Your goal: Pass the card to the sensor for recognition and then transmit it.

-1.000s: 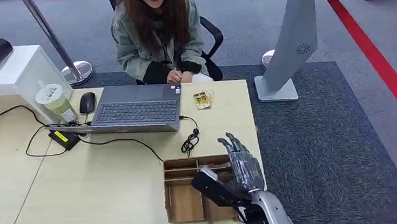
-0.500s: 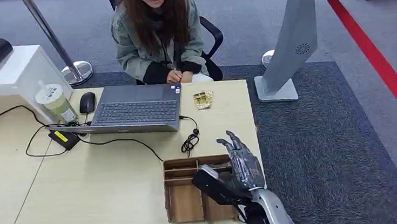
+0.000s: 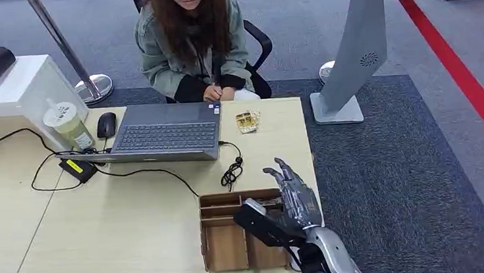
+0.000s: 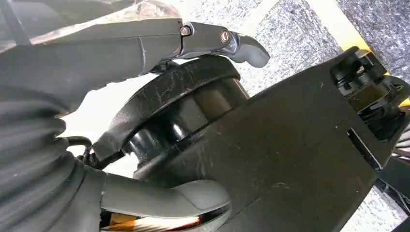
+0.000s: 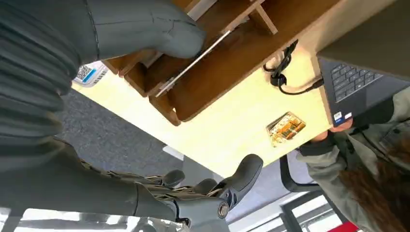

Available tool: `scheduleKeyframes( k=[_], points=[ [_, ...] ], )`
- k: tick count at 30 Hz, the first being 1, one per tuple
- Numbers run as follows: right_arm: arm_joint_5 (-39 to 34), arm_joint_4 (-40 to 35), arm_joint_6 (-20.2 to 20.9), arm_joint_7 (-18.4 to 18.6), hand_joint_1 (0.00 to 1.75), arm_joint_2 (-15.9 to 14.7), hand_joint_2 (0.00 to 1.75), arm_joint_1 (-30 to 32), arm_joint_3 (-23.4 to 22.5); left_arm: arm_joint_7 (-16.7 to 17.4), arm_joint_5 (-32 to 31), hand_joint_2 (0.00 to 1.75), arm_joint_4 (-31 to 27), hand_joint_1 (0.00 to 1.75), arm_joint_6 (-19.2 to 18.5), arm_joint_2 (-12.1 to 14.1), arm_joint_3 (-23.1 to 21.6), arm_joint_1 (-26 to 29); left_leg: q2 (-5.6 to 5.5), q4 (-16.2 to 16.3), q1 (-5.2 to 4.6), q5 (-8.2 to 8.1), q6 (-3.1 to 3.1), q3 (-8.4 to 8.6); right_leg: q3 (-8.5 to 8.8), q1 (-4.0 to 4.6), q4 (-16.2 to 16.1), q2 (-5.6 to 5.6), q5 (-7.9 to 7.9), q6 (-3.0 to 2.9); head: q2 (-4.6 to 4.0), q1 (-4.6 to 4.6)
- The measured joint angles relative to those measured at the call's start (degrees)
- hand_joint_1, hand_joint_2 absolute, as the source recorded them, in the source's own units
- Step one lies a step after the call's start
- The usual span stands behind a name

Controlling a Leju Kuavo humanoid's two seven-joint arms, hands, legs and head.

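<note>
- worktop [image 3: 135,225]: carries box and laptop [image 3: 163,133]; best kept clear of the cables.
- box [image 3: 225,243]: open wooden tray at near edge.
- right hand [image 3: 285,208]: spread, holding nothing, above box.
- card [image 5: 193,62]: standing thin in a box slot; should be pinched by its edge.
- left hand [image 4: 121,96]: cannot tell.

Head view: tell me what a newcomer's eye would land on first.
The right robot hand stands out first, fingers spread above the wooden compartment box at the table's near edge. Next comes the person seated at the far side behind an open laptop. A grey kiosk stand rises from the carpet right of the table.
</note>
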Motion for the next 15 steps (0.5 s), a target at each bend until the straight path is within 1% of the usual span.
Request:
scheduleKeyframes(
  k=[7,12,13,14,15],
  points=[
    [-0.4,1.2,0.3,-0.5,0.47,0.1,1.75,-0.5,0.3,-0.1,-0.1,1.75,0.0,0.00,0.0,0.0,0.0,0.0,0.00,0.0,0.00,0.00,0.00,0.00,0.00,0.00,0.0,0.00,0.00,0.00,0.00,0.00],
    [-0.6,2.1,0.3,-0.5,0.52,0.1,1.75,-0.7,0.3,-0.2,-0.1,1.75,0.0,0.00,0.0,0.0,0.0,0.0,0.00,0.0,0.00,0.00,0.00,0.00,0.00,0.00,0.0,0.00,0.00,0.00,0.00,0.00],
    [-0.6,2.3,0.3,-0.6,0.66,0.1,1.75,-0.7,0.4,-0.3,-0.1,1.75,0.0,0.00,0.0,0.0,0.0,0.0,0.00,0.0,0.00,0.00,0.00,0.00,0.00,0.00,0.0,0.00,0.00,0.00,0.00,0.00],
    [-0.7,2.5,0.3,-0.7,1.05,0.1,1.75,-0.8,0.4,-0.3,-0.1,1.75,0.0,0.00,0.0,0.0,0.0,0.0,0.00,0.0,0.00,0.00,0.00,0.00,0.00,0.00,0.0,0.00,0.00,0.00,0.00,0.00],
    [-0.8,2.6,0.2,-0.7,1.05,0.1,1.75,-0.8,0.4,-0.3,-0.1,1.75,0.0,0.00,0.0,0.0,0.0,0.0,0.00,0.0,0.00,0.00,0.00,0.00,0.00,0.00,0.0,0.00,0.00,0.00,0.00,0.00]
  ],
)
